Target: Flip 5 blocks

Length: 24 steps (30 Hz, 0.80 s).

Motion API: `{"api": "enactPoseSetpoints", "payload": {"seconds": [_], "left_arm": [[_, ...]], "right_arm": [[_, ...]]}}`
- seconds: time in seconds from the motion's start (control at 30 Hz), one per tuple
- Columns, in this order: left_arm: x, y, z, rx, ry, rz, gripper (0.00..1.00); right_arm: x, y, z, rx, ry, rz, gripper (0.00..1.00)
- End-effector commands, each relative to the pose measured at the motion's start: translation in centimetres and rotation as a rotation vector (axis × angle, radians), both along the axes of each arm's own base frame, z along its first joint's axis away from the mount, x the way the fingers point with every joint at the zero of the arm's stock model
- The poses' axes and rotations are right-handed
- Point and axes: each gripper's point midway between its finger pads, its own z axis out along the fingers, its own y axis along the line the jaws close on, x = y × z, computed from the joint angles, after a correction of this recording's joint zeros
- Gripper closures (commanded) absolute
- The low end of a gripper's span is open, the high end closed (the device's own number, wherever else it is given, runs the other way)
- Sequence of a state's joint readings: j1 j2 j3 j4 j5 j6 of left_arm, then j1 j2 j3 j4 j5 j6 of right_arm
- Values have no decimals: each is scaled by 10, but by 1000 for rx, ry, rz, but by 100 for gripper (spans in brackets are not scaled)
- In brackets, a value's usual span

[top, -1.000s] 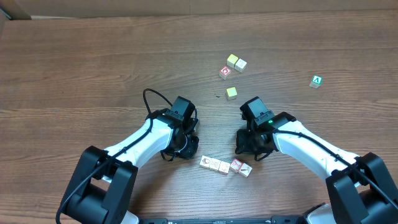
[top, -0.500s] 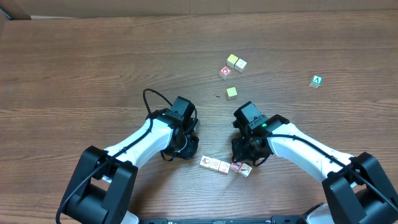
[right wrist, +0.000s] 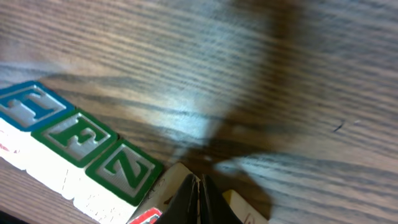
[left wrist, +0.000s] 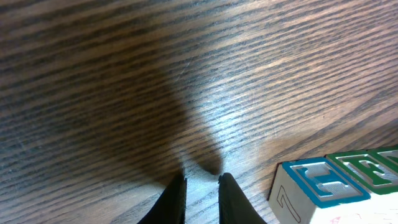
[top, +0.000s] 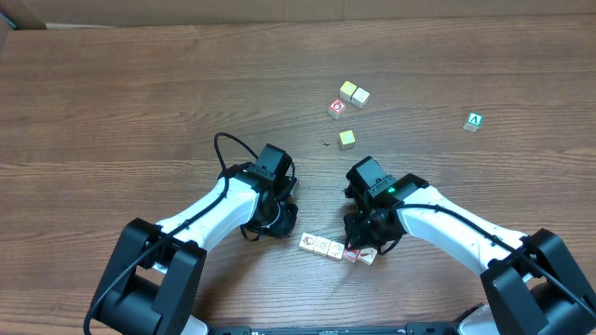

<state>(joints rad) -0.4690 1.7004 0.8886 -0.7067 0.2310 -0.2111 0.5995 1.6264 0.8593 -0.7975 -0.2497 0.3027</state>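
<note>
The blocks (top: 322,247) lie in a short row close to the near edge of the wooden table (top: 140,93), between the two arms. From the right wrist, three of them show lettered faces side by side: a blue-framed "T" (right wrist: 25,106), then a green-framed "E" (right wrist: 73,138), then a green-framed "Z" (right wrist: 124,172). The left wrist view catches the same end of the row low at its right, and there the T block's side face carries what reads as a "7". From overhead the row's top faces are whitish with small dark and red prints, too small to read.

The right gripper (right wrist: 196,182) stands over the right end of the row with its fingers pressed together and nothing between them. Its tips sit at the top of the red-printed block (right wrist: 152,210) next to the "Z", with a paler block (right wrist: 244,206) just beyond. Whether the tips actually touch it I cannot tell.

The left gripper (left wrist: 202,178) points down at bare wood just left of the row. Its fingers are slightly apart with a sliver of table showing between them, and they hold nothing.

Farther back lie a lone cube with a red ring (top: 337,108), a yellow cube touching a whitish one and a second yellow cube (top: 346,139). Off toward the right edge sits a green cube marked "A" (top: 474,121).
</note>
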Motion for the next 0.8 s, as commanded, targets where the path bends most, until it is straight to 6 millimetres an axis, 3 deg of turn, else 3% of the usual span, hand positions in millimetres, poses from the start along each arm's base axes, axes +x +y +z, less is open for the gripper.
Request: {"api": "enactPoseSetpoints", "payload": {"seconds": [0.0,0.77], "left_arm": [[-1,4,-4,21,14,23,87],[-1,4,-4,21,14,23,87]], "right_arm": [[3,8,4,20,-3,0,94],[5,14,5,42,-25,32,94]]}}
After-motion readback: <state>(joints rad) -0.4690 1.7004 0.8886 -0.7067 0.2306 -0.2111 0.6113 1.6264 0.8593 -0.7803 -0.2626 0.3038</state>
